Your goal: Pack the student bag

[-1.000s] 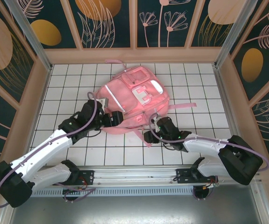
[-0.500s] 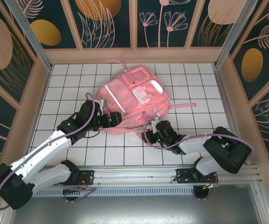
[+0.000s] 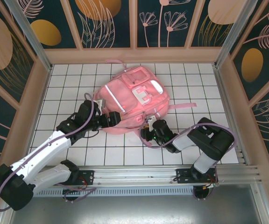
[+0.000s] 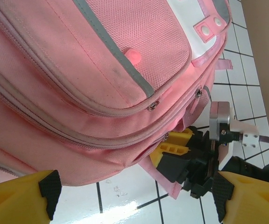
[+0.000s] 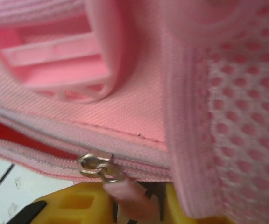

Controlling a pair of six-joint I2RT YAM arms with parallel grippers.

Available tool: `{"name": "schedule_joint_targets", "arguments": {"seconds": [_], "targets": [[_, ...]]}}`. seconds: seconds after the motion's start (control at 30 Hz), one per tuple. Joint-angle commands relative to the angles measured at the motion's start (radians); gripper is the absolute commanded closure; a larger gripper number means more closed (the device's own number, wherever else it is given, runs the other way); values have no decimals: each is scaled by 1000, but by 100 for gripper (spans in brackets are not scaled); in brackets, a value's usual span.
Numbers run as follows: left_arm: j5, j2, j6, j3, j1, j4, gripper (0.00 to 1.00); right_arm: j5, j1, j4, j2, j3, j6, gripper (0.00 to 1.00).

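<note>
Student bag [image 3: 133, 95] on table [image 3: 68, 86] — left gripper [image 3: 114, 119], right gripper [image 3: 147, 127] flanking.

One student bag [image 3: 133, 98], left gripper [image 3: 114, 119], right gripper [image 3: 147, 127], maybe three zip sliders [image 4: 152, 106]

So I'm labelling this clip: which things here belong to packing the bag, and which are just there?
Part of the job: backpack; zip pull; right gripper, at that zip pull; left gripper, open beside the backpack.

Just there: tiled table; patterned walls.
</note>
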Motion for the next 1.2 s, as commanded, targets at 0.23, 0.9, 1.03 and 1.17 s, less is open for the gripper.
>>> {"name": "schedule_joint_targets", "arguments": {"seconds": [0.23,0.9,1.03,1.17], "targets": [[-74,-13,40,31,28,-34,13,9,3,-41,-109,-61,17,100],[86,424,-137,36,386,275,16,34,-69,-262,-359,-112,-13,100],[147,412,-164,-28,386,349,21,24,-68,-270,-361,-111,-9,100],[171,359,-195,-80,386,364,30,26,-69,-267,-368,-115,-4,100]]}}
